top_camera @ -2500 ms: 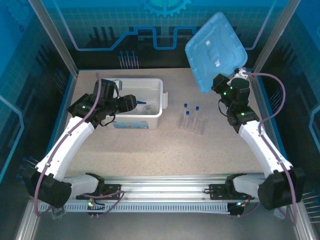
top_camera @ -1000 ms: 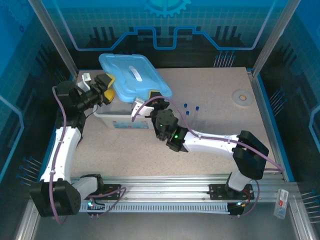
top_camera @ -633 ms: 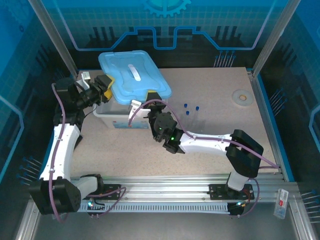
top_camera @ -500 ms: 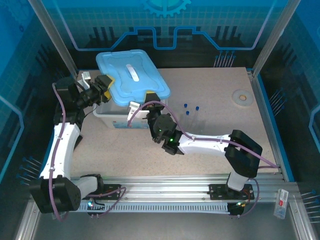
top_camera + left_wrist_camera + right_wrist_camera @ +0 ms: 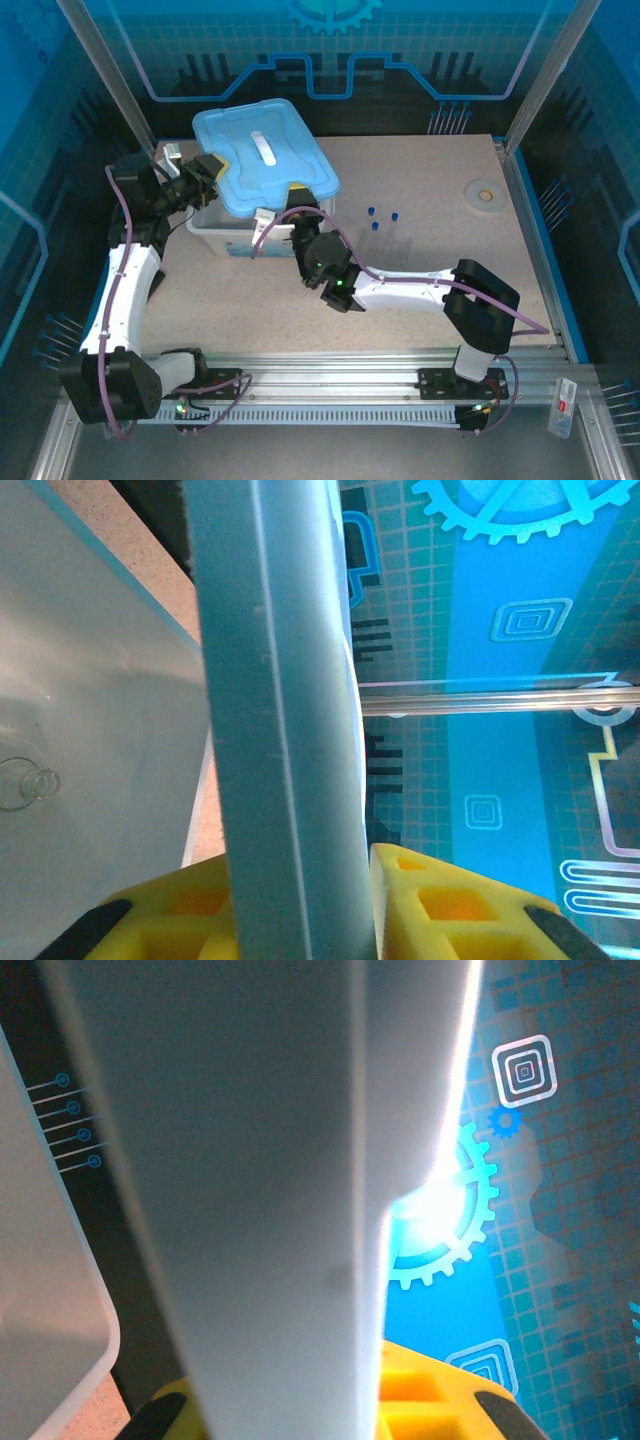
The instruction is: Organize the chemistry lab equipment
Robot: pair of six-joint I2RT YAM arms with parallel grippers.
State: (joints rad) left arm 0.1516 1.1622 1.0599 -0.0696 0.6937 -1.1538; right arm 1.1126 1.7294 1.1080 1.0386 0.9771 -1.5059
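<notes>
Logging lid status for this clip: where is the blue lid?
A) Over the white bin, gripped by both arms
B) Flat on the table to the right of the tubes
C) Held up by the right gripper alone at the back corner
A: the blue lid lies over the white bin, with the left gripper clamped on its left edge and the right gripper on its near-right edge.

Pale blue lid [image 5: 262, 160] lying askew over a white bin [image 5: 228, 234] at the far left of the speckled table [image 5: 430, 250]; small round disc [image 5: 485, 193] near the right edge.
</notes>
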